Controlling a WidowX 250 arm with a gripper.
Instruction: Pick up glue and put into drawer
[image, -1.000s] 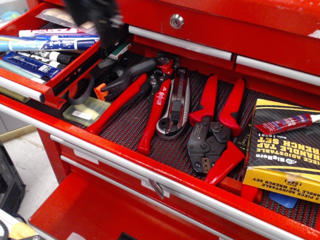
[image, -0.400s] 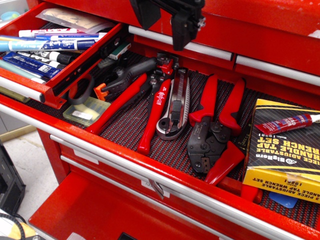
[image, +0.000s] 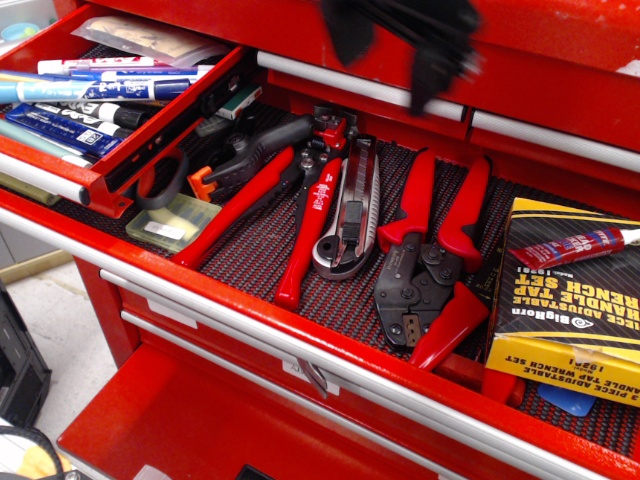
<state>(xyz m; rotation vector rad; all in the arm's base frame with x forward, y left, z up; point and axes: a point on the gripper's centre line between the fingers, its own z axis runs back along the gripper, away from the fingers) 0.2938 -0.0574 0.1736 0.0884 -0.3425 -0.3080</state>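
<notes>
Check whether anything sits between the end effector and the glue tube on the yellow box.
Nothing visible blocks it. The end effector is a blurred shape up at the top edge, above the red crimper. The glue lies exposed on top of the yellow tap wrench box, off to the right, nothing covering it.

This is a workshop or garage, shown by a red steel tool chest (image: 560, 90) with keyed lock (image: 353, 42) and chrome drawer pulls. Its wide open drawer (image: 300, 300), lined with black ribbed matting, holds red-handled crimping pliers (image: 432, 265), long red-handled cutters (image: 310, 225), a utility knife (image: 350, 215) and a yellow-and-black boxed tap wrench set (image: 570, 300) at the right edge. A smaller open drawer (image: 100, 180) at the upper left corner holds marker pens (image: 110, 90). Bare concrete floor shows at the lower left.
</notes>
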